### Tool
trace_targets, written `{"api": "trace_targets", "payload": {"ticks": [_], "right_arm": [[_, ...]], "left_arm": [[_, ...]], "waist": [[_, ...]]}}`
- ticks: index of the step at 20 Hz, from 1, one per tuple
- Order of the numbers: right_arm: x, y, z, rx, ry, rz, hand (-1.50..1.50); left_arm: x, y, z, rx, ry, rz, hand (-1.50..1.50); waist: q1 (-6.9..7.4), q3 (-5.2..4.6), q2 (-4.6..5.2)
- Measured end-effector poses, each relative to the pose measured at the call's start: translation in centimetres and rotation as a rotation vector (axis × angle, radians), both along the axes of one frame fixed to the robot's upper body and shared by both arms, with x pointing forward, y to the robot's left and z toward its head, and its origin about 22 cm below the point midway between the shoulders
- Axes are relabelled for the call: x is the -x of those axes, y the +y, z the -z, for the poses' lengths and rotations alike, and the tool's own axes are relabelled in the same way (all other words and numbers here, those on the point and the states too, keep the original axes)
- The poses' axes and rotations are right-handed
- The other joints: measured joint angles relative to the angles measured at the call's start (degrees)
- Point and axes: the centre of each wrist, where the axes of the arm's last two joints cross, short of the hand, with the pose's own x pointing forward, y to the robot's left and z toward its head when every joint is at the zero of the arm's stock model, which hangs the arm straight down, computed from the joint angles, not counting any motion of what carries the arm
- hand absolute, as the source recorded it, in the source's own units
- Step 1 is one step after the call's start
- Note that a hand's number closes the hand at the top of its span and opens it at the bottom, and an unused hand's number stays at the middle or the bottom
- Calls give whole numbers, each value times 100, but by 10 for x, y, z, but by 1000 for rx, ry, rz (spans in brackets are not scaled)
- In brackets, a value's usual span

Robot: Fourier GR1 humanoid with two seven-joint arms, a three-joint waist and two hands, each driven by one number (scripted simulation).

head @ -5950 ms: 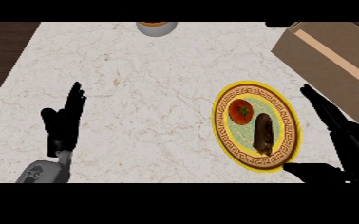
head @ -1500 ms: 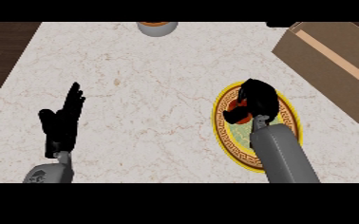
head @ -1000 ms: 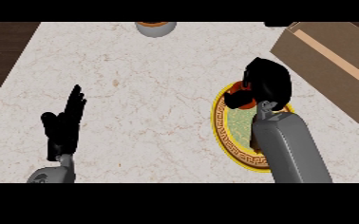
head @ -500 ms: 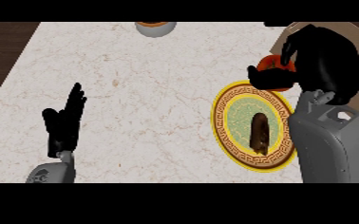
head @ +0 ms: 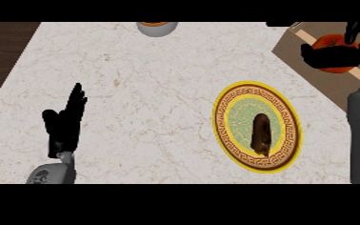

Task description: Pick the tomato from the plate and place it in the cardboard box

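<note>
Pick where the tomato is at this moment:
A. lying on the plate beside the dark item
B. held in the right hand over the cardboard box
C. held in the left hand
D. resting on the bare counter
B: the right hand is curled round the tomato above the cardboard box, and the plate holds only the dark item.

You see a pale marbled table [head: 155,86] with thin brown veins filling the view; left of its far corner lies dark wood flooring [head: 15,40].
</note>
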Motion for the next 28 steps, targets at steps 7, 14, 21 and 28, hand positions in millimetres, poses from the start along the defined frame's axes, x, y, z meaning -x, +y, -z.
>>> {"api": "trace_targets", "payload": {"ticks": [7, 14, 21, 28], "right_arm": [[-33, -71, 13, -53, -44, 14, 150], [-65, -131, 36, -85, -51, 15, 150], [-75, -173, 74, -98, -14, 93, -150], [-66, -203, 102, -281, -42, 83, -150]], "left_arm": [[-3, -8, -1, -6, 2, 1, 0], [-9, -8, -8, -5, -1, 16, 0], [-8, -12, -4, -3, -7, 35, 0], [-10, -11, -11, -1, -17, 46, 0]], "waist": [[44, 3, 18], [117, 8, 47], [211, 13, 85], [278, 26, 124]]}}
